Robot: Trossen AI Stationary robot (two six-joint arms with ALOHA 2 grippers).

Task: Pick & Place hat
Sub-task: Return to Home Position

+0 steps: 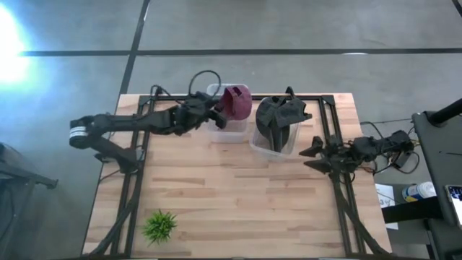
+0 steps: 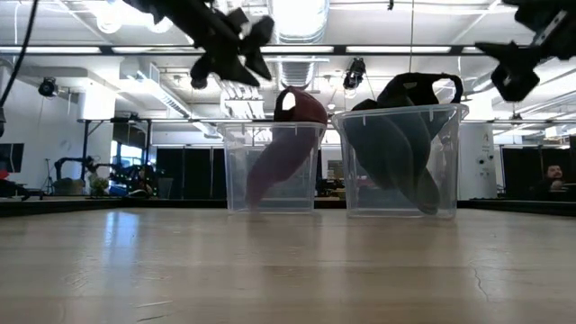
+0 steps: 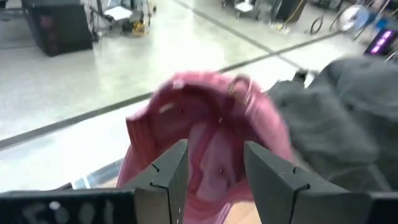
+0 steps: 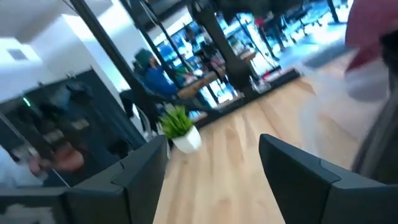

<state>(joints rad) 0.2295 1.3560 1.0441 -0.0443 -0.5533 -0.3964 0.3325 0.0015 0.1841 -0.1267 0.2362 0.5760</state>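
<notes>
A maroon hat (image 1: 237, 102) (image 2: 283, 144) stands on end in a clear bin (image 2: 236, 171) at the table's far middle, with its crown sticking above the rim. My left gripper (image 1: 218, 115) (image 2: 229, 49) hangs open just left of and above the hat, apart from it in the low view. In the left wrist view the hat (image 3: 205, 118) fills the space beyond the open left gripper (image 3: 214, 171). My right gripper (image 1: 312, 155) (image 4: 211, 168) is open and raised near the table's right edge, holding nothing.
A second clear bin (image 2: 450, 162) right of the first holds dark hats (image 1: 278, 115) piled above its rim. A small green plant (image 1: 159, 225) stands at the near left corner. Bare wood spans the table's near half. People sit in the room beyond (image 4: 149, 74).
</notes>
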